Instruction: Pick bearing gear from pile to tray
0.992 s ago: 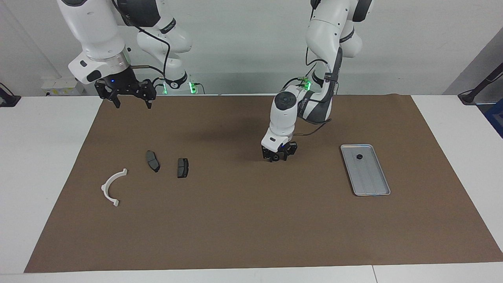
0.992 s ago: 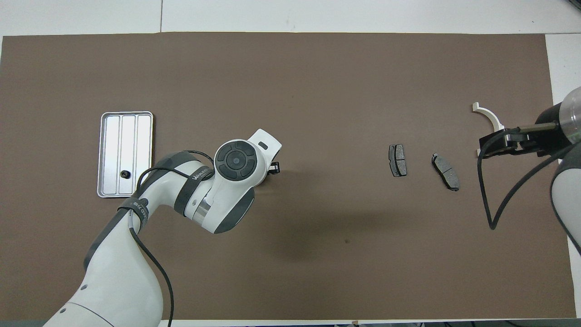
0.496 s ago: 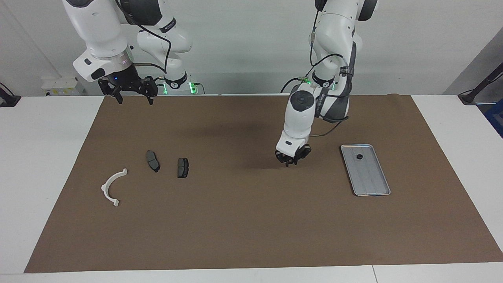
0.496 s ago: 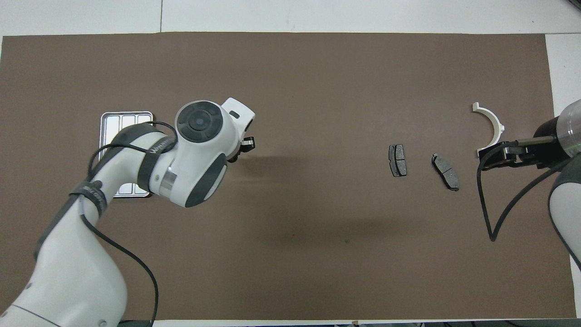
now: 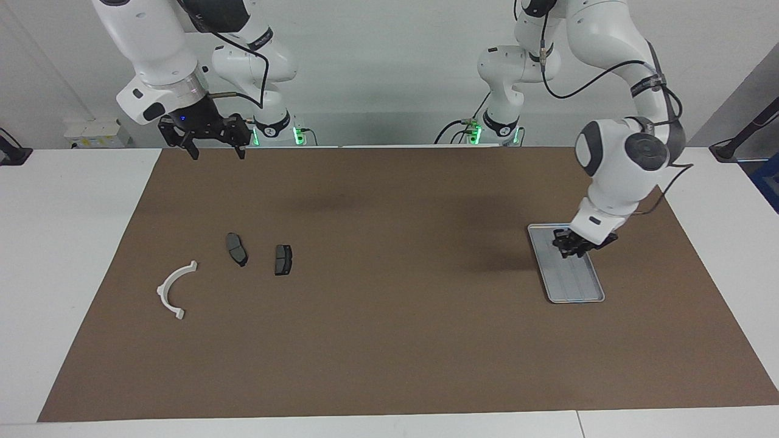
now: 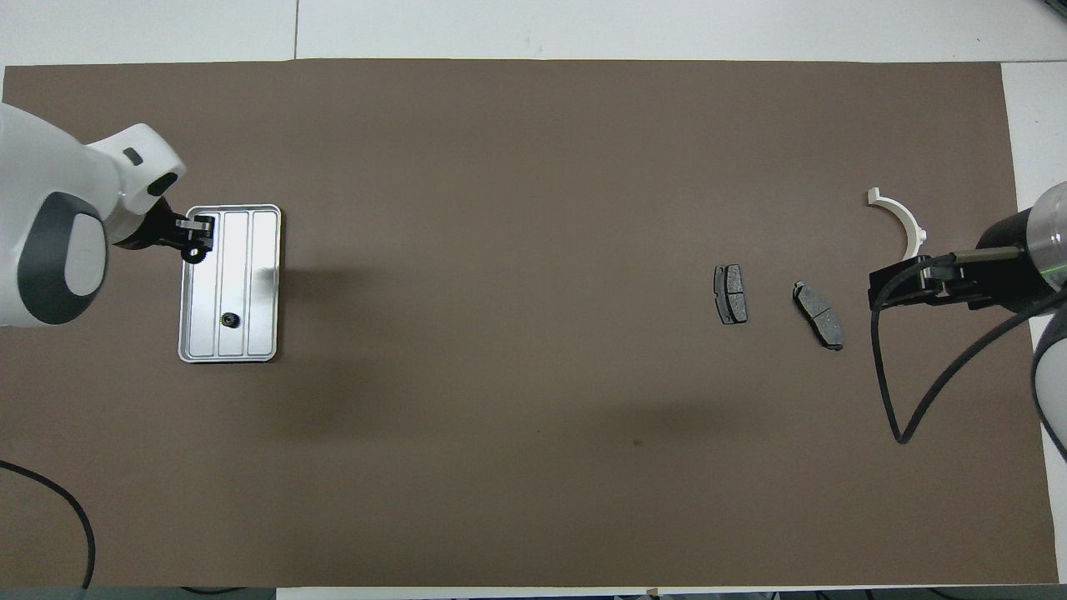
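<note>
My left gripper [image 5: 571, 244] is low over the end of the silver tray [image 5: 575, 283] farther from the robots. It is shut on a small black bearing gear [image 6: 197, 252]. Another black gear [image 6: 227, 319] lies in the tray [image 6: 262, 250]; the gripper hides it in the facing view. The pile is at the right arm's end: a white half-ring bracket [image 5: 175, 289], also in the overhead view [image 6: 900, 218], and two dark grey plates [image 5: 237, 249] [image 5: 283, 259]. My right gripper [image 5: 216, 148] is open and empty, raised over the mat near the pile.
A brown mat [image 5: 389, 340] covers most of the white table [image 5: 73, 243]. The right arm's black cable [image 6: 892, 392] hangs over the mat near the pile.
My left gripper has carried the gear from the mat's middle toward the left arm's end, to over the tray. The right gripper has shifted only slightly.
</note>
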Robot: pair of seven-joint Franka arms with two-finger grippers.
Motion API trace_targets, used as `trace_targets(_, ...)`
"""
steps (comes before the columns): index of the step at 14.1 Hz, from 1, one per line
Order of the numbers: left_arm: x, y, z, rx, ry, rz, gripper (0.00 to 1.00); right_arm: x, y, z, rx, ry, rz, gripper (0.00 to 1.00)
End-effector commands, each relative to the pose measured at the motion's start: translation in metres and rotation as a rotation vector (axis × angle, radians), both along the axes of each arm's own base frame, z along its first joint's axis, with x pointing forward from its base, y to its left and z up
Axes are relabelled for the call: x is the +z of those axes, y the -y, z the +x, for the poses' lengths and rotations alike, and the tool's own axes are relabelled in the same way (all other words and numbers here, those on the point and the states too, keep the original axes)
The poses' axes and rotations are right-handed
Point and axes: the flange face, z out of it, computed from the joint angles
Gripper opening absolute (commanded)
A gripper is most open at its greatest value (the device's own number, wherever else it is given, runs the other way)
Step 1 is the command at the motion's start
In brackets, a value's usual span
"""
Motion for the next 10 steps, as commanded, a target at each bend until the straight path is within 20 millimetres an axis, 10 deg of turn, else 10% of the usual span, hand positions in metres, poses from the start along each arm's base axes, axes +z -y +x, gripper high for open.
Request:
trace_targets(1,-0.041,-0.015,-0.006,-0.041,0.047,-0.016,0.00,0.006,0.005,0.000,-0.023,0.029,0.016,1.00)
trace_targets(10,-0.100,0.003,-0.016,-0.029,0.099,-0.026,0.00,0.009,0.003,0.006,-0.004,0.079,-0.032,1.00)
